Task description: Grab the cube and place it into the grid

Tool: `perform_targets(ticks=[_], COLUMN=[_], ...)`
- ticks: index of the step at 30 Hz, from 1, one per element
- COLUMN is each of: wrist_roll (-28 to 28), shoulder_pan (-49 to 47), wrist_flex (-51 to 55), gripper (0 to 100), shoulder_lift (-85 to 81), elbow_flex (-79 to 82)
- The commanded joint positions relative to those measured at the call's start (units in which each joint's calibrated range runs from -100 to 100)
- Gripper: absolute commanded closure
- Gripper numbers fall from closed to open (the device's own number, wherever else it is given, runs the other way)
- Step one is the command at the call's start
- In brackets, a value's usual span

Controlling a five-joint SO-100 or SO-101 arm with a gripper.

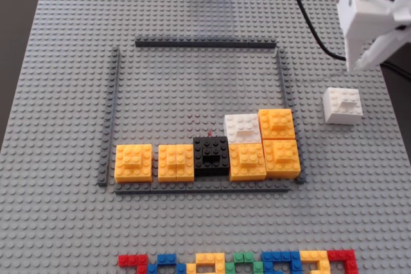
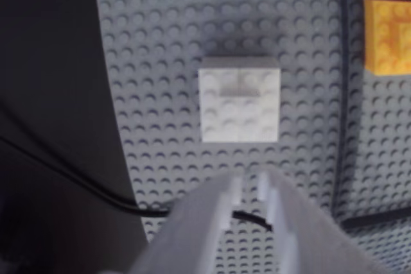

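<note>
The cube (image 1: 341, 104), a white block with a smaller raised brick on top, sits on the grey baseplate to the right of the grid (image 1: 192, 88), outside its dark right strip. In the wrist view the cube (image 2: 239, 107) lies just ahead of my gripper (image 2: 252, 181). The white fingers (image 2: 212, 222) stand almost together with only a thin slit between them and hold nothing. In the fixed view the gripper (image 1: 363, 56) hangs above and behind the cube. A second, near-identical white block (image 1: 242, 128) sits inside the grid.
Several orange blocks (image 1: 133, 162) and a black block (image 1: 211, 154) line the grid's front row. A row of multicoloured bricks (image 1: 237, 264) lies at the front edge. A black cable (image 1: 314, 27) runs at the back right. The dark table edge (image 2: 51, 126) lies right of the cube.
</note>
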Motion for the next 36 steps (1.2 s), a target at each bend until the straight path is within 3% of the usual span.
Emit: perform_targets(ticks=[1, 9, 14, 36], wrist_roll=[1.03, 1.07, 1.07, 0.20], shoulder_pan=[0.22, 1.40, 2.28, 1.91], wrist_flex=[-0.22, -0.07, -1.49, -3.74], gripper=[90, 73, 69, 70], shoulder_lift=[0.15, 0.75, 0.50, 3.59], elbow_flex=[-4.29, -3.20, -0.30, 2.69])
